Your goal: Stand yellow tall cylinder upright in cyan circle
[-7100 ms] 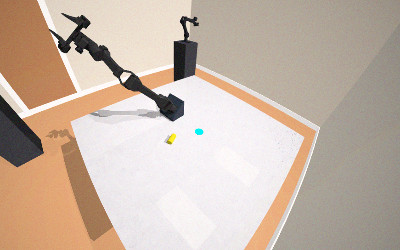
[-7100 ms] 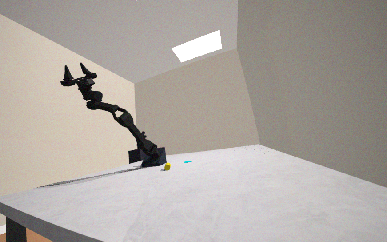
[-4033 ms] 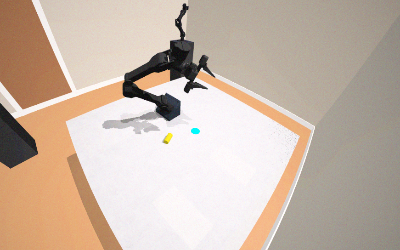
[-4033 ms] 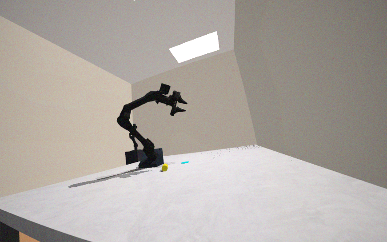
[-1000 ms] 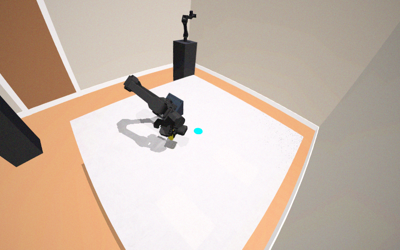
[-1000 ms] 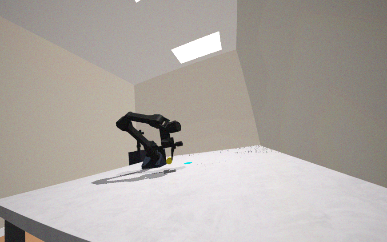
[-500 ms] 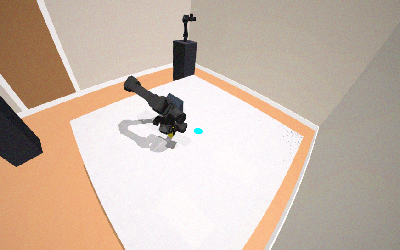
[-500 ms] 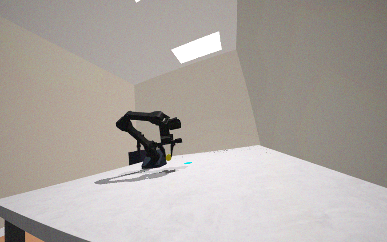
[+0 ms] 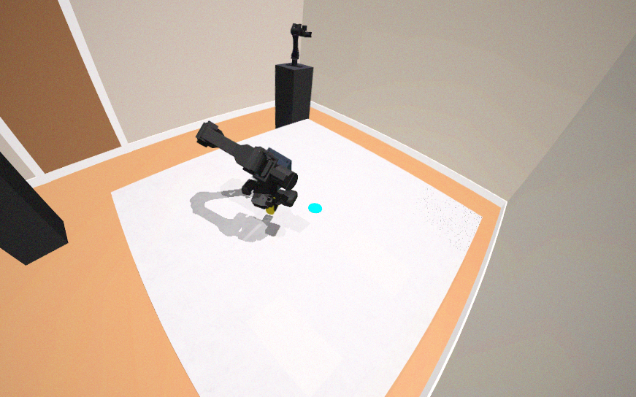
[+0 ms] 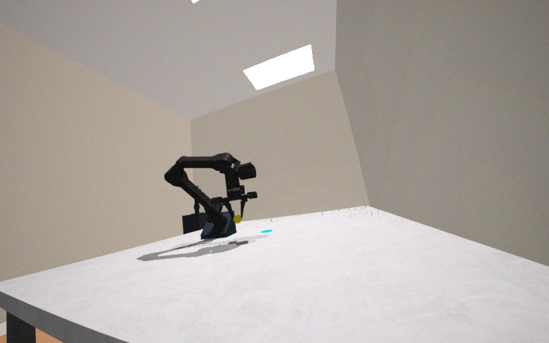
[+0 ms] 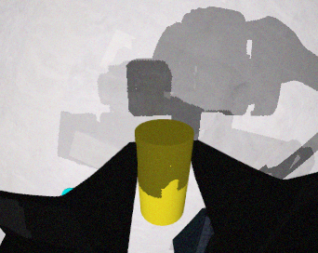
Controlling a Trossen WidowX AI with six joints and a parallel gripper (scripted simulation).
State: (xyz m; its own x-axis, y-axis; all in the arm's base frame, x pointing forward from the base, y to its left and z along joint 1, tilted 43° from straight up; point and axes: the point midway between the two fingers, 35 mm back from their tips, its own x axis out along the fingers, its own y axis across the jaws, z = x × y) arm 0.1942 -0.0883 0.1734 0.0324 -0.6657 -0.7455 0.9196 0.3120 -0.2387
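Note:
The yellow tall cylinder [image 9: 270, 209] [image 10: 237, 219] [image 11: 163, 177] is held lying roughly level, one round end facing the exterior camera. My gripper [image 10: 237, 216] [image 11: 164, 148] is shut on it, a black finger on each side. In the exterior view the cylinder hangs above the table top, with shadow below. In the top view the gripper hides most of it. The flat cyan circle [image 9: 315, 208] [image 10: 266, 231] lies on the table to the right of the gripper in the top and exterior views. Only a sliver of the circle [image 11: 67, 191] shows behind the left finger in the wrist view.
The white table [image 9: 359, 295] [image 10: 310, 289] carries the arm's dark base [image 10: 219, 227], close behind the gripper. A black pedestal with another arm [image 9: 293, 93] stands beyond the far corner. Another black pedestal [image 9: 9, 206] stands at the left. Walls rise beyond the table.

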